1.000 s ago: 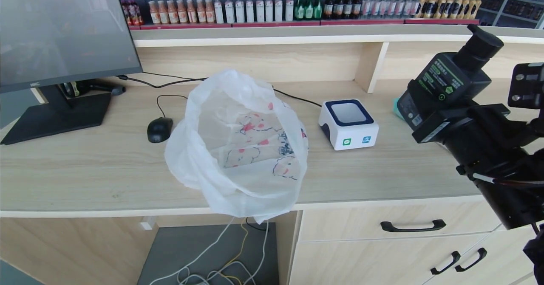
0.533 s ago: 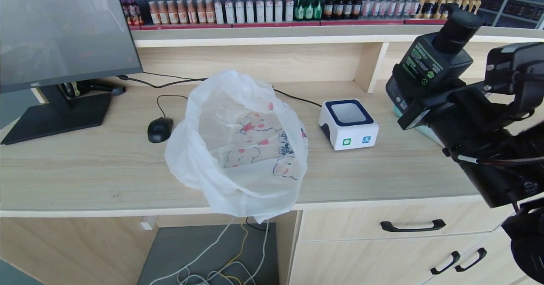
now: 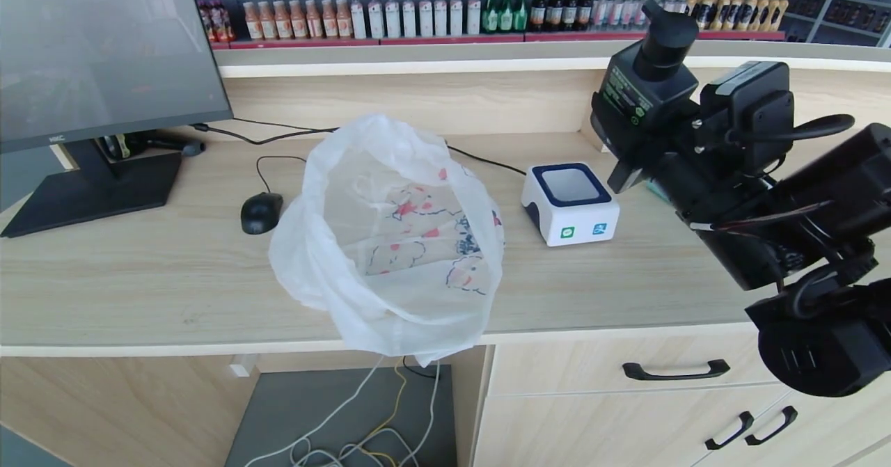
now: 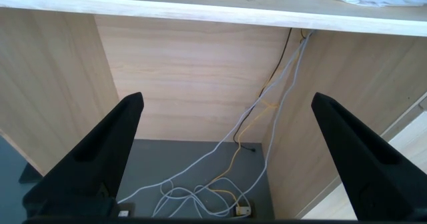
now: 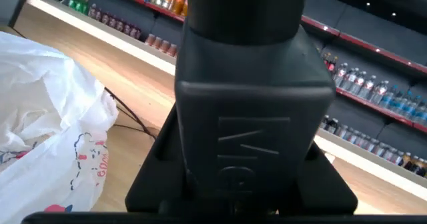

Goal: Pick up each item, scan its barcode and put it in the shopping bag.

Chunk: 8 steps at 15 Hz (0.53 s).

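Light wood-grain laminate covers the checkout counter (image 3: 139, 279). Below its front edge, the left gripper (image 4: 227, 99) faces the open bay under the counter, where loose cables (image 4: 220, 177) hang; its fingers are spread wide and grasp nothing.

The white plastic shopping bag (image 3: 390, 237) sits on the counter at the front edge, slightly overhanging it. Its mouth is open and printed figures show through the film.

Just beside the bag, on the robot's right, stands the barcode scanner (image 3: 571, 204), a white box with a dark-rimmed window facing up. On the bag's other side lies a black computer mouse (image 3: 262, 212).

The right gripper (image 3: 658, 157) is clenched on a black container with a round cap (image 3: 640, 91). The container is held in the air, tilted, cap pointing away from the robot, above the counter and just to the right of the scanner, apart from it. A teal item (image 3: 651, 187) lies on the counter beneath the arm, mostly hidden.

Farther back stands a monitor (image 3: 104, 49). Rows of drink bottles (image 3: 445, 14) line the rear shelf.
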Available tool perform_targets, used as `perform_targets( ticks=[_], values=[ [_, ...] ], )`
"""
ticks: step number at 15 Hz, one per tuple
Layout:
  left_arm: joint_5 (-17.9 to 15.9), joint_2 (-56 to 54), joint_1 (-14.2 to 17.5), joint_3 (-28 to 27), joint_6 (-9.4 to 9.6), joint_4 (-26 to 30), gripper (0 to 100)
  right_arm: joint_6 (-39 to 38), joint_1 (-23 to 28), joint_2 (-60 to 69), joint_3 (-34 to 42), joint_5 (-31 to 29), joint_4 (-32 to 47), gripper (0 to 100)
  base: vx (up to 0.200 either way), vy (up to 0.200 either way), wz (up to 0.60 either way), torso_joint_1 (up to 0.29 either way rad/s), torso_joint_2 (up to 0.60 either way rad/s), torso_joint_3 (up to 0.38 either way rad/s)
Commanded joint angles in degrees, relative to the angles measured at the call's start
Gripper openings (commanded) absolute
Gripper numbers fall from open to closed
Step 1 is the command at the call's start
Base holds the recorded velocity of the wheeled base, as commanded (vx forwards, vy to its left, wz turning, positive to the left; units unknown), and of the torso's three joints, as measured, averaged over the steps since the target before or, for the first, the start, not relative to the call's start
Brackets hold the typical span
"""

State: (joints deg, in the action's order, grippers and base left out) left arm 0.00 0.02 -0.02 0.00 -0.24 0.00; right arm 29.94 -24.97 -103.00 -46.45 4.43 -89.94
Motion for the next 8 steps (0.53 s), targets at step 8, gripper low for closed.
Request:
perform_targets(
  ticks=[8],
  values=[
    [0.0,0.0,0.0,0.0,-0.02,0.0,100,10.0,6.2,-7.0,-3.8,16.4,-0.1,0,0.000,0.000,0.00,0.000,0.00,0.000]
  ],
)
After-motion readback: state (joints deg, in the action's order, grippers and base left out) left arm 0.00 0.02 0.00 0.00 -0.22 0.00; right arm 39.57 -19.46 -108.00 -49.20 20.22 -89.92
